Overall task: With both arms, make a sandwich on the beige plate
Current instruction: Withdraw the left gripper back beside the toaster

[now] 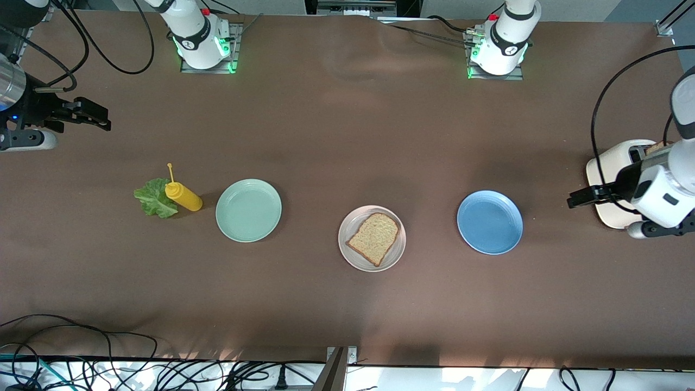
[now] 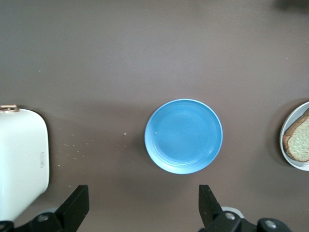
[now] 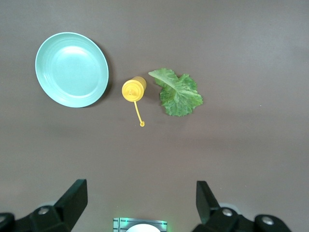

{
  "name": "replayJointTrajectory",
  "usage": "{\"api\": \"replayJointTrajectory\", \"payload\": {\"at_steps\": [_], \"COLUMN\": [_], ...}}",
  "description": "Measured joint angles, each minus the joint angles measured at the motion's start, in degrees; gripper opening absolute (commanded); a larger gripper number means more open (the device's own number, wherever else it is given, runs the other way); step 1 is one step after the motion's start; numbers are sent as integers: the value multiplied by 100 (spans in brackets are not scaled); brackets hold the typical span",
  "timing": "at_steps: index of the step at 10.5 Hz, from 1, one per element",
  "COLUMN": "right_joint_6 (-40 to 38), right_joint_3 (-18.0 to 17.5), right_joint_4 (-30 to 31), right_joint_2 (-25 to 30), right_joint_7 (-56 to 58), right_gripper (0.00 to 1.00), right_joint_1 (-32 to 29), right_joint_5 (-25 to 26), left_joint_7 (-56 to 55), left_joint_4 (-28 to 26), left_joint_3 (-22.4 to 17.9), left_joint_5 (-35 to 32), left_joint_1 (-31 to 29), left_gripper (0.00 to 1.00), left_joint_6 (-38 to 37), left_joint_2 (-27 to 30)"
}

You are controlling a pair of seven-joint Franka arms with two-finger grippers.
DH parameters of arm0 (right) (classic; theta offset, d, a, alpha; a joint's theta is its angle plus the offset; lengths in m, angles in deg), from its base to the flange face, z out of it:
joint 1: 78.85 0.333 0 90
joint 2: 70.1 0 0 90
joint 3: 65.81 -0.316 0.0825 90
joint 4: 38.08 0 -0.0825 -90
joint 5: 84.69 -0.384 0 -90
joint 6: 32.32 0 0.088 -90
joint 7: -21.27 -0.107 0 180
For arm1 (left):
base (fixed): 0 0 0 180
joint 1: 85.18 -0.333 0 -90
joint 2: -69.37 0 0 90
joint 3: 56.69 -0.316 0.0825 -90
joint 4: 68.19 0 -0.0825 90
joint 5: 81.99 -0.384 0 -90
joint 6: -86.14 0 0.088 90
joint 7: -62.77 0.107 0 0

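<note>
The beige plate lies mid-table with one square slice of brown toast on it; its edge and the toast also show in the left wrist view. A ruffled lettuce leaf lies on the table toward the right arm's end. My left gripper hangs open and empty over the table between the toaster and the blue plate. My right gripper is open and empty, up over the right arm's end of the table.
A yellow squeeze bottle stands beside the lettuce, then a mint-green plate. A blue plate lies toward the left arm's end. A white toaster there holds a brown slice.
</note>
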Motion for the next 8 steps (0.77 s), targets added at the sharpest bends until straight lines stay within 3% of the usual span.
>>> {"api": "replayJointTrajectory", "payload": {"at_steps": [8], "right_joint_6": [1], "right_joint_3": [-6], "right_joint_4": [0], "right_joint_2": [-83], "right_joint_7": [4], "right_gripper": [100], "right_joint_1": [9], "right_joint_5": [-1], "left_joint_7": [744], "left_joint_4": [-95], "left_joint_3": [27], "left_joint_5": [0], "left_joint_1": [-289], "left_gripper": [98], "left_joint_6": [-10], "left_joint_2": [16]}}
